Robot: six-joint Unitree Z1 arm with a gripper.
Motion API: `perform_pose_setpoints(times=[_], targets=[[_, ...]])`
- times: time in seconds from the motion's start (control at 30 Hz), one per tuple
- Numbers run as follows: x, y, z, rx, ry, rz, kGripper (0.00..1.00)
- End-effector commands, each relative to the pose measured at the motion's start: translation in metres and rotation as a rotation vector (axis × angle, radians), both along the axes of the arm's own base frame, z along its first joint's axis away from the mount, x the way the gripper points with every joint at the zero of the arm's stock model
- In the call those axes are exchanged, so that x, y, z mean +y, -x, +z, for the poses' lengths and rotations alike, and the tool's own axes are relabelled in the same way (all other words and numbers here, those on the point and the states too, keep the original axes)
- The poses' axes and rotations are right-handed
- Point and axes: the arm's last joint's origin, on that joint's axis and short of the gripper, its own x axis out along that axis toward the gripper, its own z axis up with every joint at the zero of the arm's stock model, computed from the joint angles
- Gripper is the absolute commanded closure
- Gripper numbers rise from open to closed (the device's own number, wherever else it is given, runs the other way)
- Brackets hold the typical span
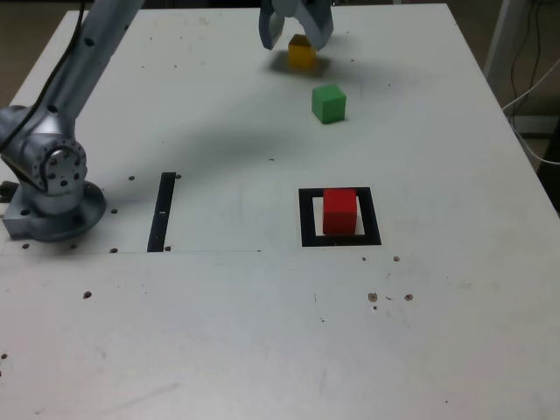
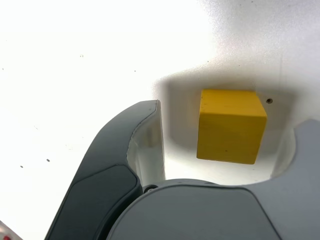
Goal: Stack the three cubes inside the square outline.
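The end effector (image 1: 297,37) straddles the yellow cube (image 2: 231,126) on the tabletop (image 1: 219,332), jaws parted with gaps either side and gripping nothing, evidently positioned for pickup; the red cube (image 1: 339,211) already occupies the square outline (image 1: 307,219), the green cube (image 1: 328,102) lying between.

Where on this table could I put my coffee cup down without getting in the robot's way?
The near edge of the table, in front of the square outline holding the red cube, is bare. So is the stretch between the black strip and the outline. The far side is crowded: the gripper straddles the yellow cube, beside the green cube.
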Motion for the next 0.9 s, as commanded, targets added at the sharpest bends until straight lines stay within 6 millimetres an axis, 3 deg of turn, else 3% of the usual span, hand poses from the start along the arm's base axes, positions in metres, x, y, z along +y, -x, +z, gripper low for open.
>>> perform_pose_setpoints(times=[0.0,0.17,0.67,0.87], targets=[[0.000,-0.001,-0.002,-0.001,-0.005,0.006,0.37],[0.000,-0.003,-0.005,-0.004,-0.007,0.008,0.49],[-0.004,-0.007,-0.019,0.005,0.034,0.014,0.61],[-0.008,-0.006,-0.004,-0.026,0.006,0.052,0.71]])
